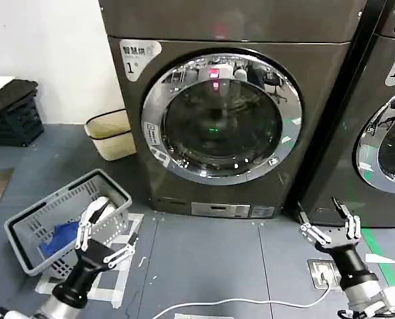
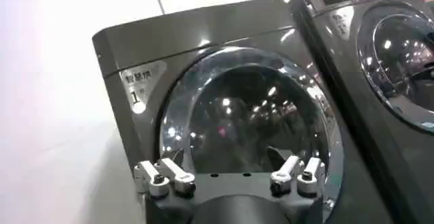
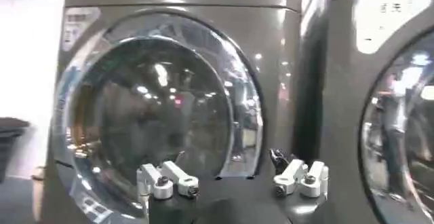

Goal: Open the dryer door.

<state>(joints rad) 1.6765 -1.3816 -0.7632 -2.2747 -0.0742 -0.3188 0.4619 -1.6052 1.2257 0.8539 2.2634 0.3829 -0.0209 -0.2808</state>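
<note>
Jaws of both left gripper (image 1: 106, 240) and right gripper (image 1: 329, 222) are spread open and empty, low at 7 and 5 o'clock from the round chrome-ringed dark-glass dryer door (image 1: 221, 118), which is still shut, so opening it seems not begun.

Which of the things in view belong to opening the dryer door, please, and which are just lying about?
Belong to the job:
- dryer door, shut
- dryer
- left gripper, open, low by the basket
- right gripper, open, low near the second machine

Just lying about:
- grey basket holding a blue cloth
- beige bin
- second machine
- white cable
</note>
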